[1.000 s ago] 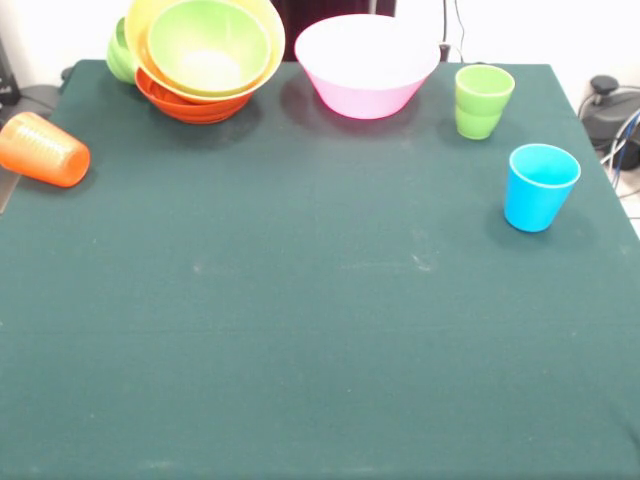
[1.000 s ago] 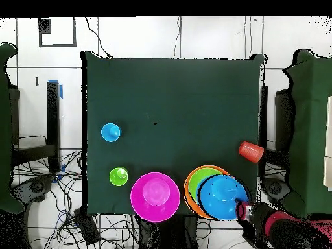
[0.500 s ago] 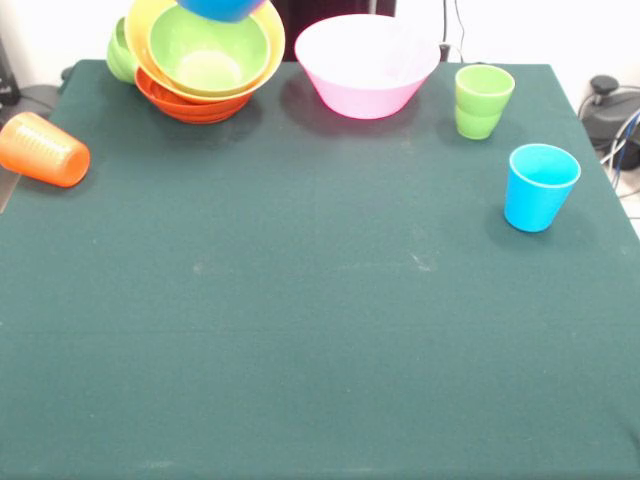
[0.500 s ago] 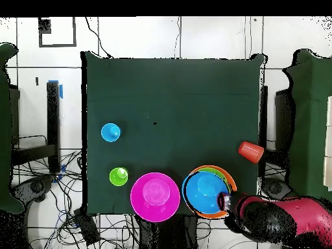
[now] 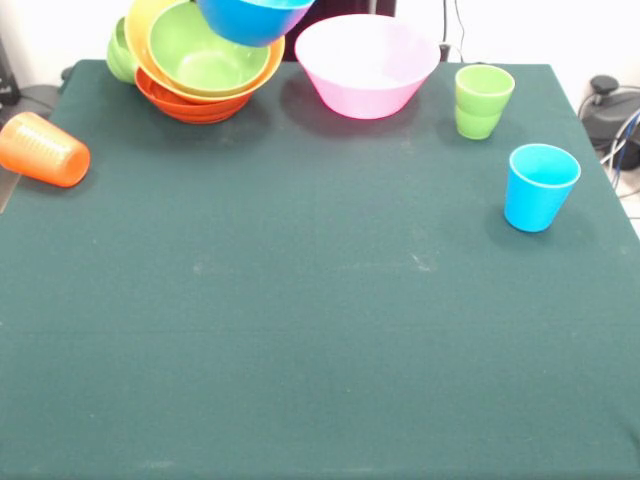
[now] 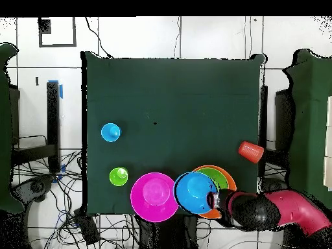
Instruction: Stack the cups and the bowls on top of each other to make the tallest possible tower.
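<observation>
- Up at the table's [image 5: 320,330] far edge, on the robot's side, a blue bowl [image 5: 250,18] hangs in the air, tilted, above a nest of bowls.
- That nest has a lime bowl [image 5: 205,50] inside an orange bowl [image 5: 150,55], over a red-orange bowl [image 5: 185,105]; a small green bowl [image 5: 119,55] peeks out behind.
- From overhead, the arm [image 6: 285,211] reaches in from the side, and the gripper [image 6: 214,200] meets the blue bowl's rim; how far the gripper is parted, I cannot tell.
- Beside the nest, a pink bowl [image 5: 366,65] stands upright.
- Further along stand a green cup [image 5: 482,100] and a blue cup [image 5: 540,187], well apart.
- An orange cup [image 5: 42,150] lies on its side at the opposite edge.
</observation>
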Robot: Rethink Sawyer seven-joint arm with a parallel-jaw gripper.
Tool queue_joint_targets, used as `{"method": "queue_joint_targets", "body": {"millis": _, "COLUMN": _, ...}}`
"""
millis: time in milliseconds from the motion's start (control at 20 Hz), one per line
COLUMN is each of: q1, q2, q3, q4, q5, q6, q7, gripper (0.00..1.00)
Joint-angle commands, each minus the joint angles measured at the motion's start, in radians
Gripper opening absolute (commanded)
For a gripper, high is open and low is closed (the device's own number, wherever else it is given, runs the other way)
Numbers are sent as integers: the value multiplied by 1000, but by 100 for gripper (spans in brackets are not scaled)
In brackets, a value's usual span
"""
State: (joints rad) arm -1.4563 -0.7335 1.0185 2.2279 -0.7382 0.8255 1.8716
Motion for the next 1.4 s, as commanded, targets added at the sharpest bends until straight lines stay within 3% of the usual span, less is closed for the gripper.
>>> {"method": "queue_joint_targets", "body": {"millis": 50, "q1": 61, "q2": 76, "q3": -128, "q4": -48, "q5": -80, "q6": 22, "q7": -84, "gripper": 0}}
{"method": "queue_joint_targets", "body": {"millis": 1350, "q1": 22, "q2": 76, "q3": -140, "q4": -32, "q5": -67, "q6": -6, "q7": -133, "gripper": 0}}
{"method": "queue_joint_targets", "body": {"millis": 1400, "q1": 22, "q2": 76, "q3": -142, "q4": -32, "q5": -67, "q6": -7, "q7": -129, "gripper": 100}}
